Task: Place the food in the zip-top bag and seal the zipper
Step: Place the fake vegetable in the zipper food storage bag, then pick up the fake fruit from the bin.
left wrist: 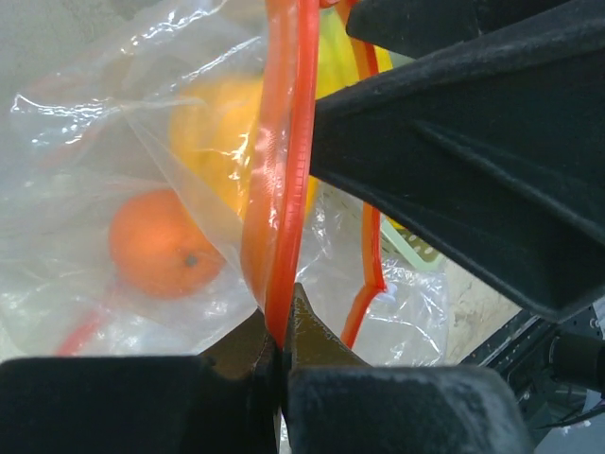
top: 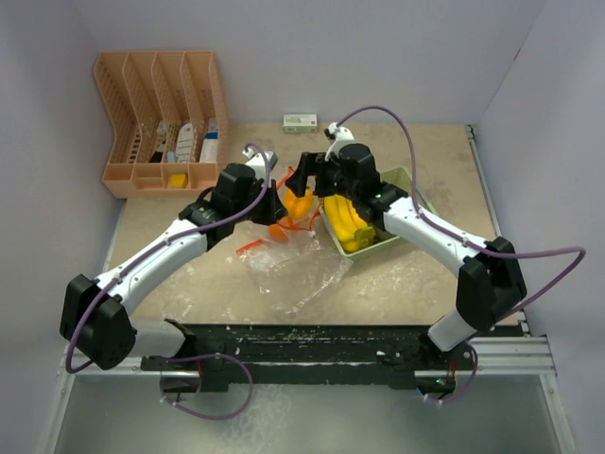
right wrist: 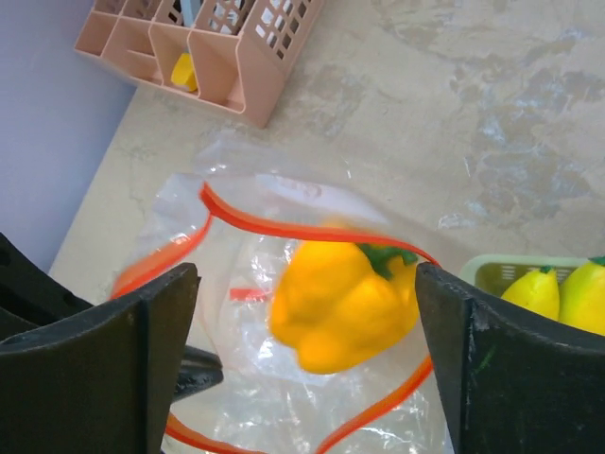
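right wrist: right hand (right wrist: 304,274) spread above glossy yellow pepper (right wrist: 345,307) in crinkly bag (right wrist: 250,388), left hand (left wrist: 282,345) pinching orange zipper (left wrist: 288,142)

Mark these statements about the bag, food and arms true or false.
1. The left fingers pinch the orange zipper strip. True.
2. The right fingers grip the yellow pepper. False: they stand open, the pepper loose between them.
3. An orange lies inside the bag. True.
4. The green tray is empty. False: bananas lie in it.
5. The bag is sealed. False: its mouth gapes open.
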Robot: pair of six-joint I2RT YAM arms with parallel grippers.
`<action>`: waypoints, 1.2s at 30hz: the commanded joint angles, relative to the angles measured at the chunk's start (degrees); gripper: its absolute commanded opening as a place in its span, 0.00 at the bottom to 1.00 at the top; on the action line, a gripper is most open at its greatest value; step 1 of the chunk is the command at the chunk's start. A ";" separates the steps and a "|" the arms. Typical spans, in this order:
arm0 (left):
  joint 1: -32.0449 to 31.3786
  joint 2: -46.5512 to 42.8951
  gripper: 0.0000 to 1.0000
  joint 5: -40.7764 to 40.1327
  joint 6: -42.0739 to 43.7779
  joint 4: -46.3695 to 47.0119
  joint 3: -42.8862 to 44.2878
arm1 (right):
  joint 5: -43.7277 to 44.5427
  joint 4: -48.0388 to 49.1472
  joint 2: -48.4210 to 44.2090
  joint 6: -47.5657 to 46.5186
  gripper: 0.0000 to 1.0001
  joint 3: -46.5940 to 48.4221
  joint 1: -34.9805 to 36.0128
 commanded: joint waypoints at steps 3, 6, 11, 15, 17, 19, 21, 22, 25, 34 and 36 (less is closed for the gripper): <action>-0.02 -0.78 0.00 1.29 -0.89 3.37 -0.30 | 4.74 -4.26 0.34 -3.85 1.00 3.47 1.89; -0.03 -0.68 0.00 -0.04 -0.69 2.99 -0.49 | 4.86 -5.81 -3.12 -4.67 0.99 1.77 1.91; -0.03 -0.18 0.00 -3.57 -0.86 2.09 -0.43 | 9.01 -14.01 -11.75 -3.15 1.00 -2.12 1.82; -0.03 -0.42 0.00 -5.31 -0.96 1.98 -1.03 | 22.11 -25.23 -16.52 -0.46 1.00 -3.40 1.42; 0.01 -0.68 0.00 -5.32 -1.12 2.41 -1.48 | 29.66 -31.77 -16.97 3.49 1.00 -2.70 0.48; -0.03 -1.25 0.00 -4.71 -1.31 3.06 -1.87 | 31.48 -37.66 -15.66 6.55 0.99 -1.12 -3.36; -0.01 -2.67 0.00 -3.70 -1.59 4.28 -2.55 | 27.44 -39.53 -14.04 7.84 0.99 -0.36 -9.00; -0.01 -3.50 0.00 -3.58 -1.78 5.00 -3.09 | 25.32 -39.56 -13.32 8.50 1.00 -0.40 -11.69; -0.02 -5.96 0.00 -4.62 -1.87 5.65 -4.44 | 22.49 -38.60 -11.85 10.60 1.00 0.12 -16.83; 0.05 -9.16 0.00 -5.31 -0.21 5.13 -5.68 | 22.06 -36.93 -8.09 20.65 0.98 2.25 -24.59; 0.00 -9.89 0.00 -5.63 -0.02 5.20 -6.20 | 22.53 -36.10 -7.48 22.58 0.98 1.68 -26.42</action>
